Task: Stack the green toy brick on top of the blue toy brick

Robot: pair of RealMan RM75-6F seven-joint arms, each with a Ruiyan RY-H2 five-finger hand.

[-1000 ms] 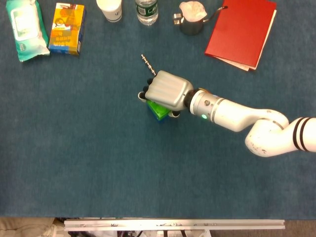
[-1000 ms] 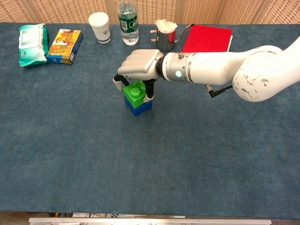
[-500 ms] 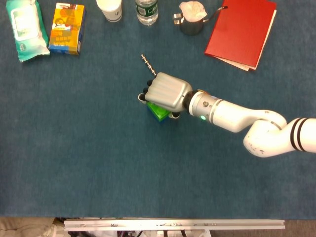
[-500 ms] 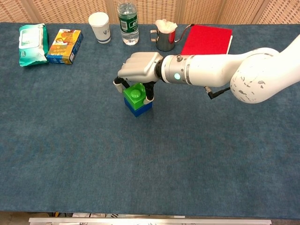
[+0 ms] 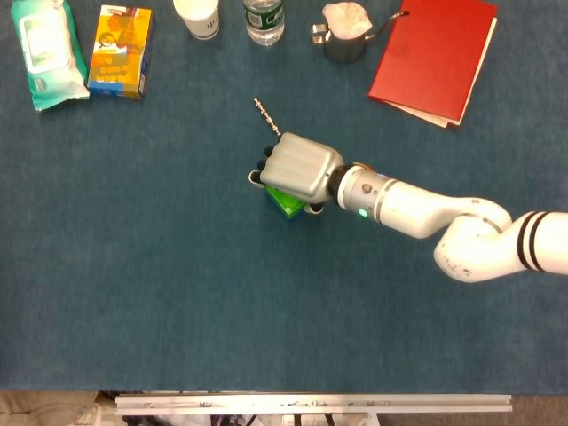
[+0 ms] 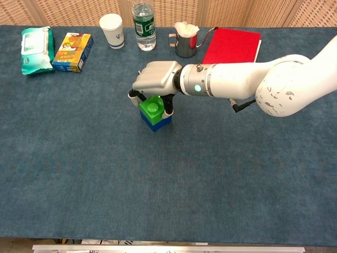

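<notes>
The green toy brick (image 6: pixel 152 109) sits on top of the blue toy brick (image 6: pixel 158 124) near the middle of the blue cloth. My right hand (image 6: pixel 157 77) hovers over the stack and grips the green brick, with fingers (image 6: pixel 168 107) down along both of its sides. In the head view the right hand (image 5: pixel 300 167) covers most of the stack. Only a green corner of the brick (image 5: pixel 286 202) shows beneath it, and the blue brick is hidden there. My left hand appears in neither view.
Along the far edge lie a wipes pack (image 5: pixel 49 49), an orange box (image 5: pixel 120 49), a paper cup (image 5: pixel 197 16), a water bottle (image 5: pixel 264 19), a metal cup (image 5: pixel 344 37) and a red book (image 5: pixel 435 58). A drill bit (image 5: pixel 266 117) lies just behind the hand.
The right hand has shifted very slightly while holding the green brick, which now sits a touch lower on the blue brick. Nothing else has moved.
</notes>
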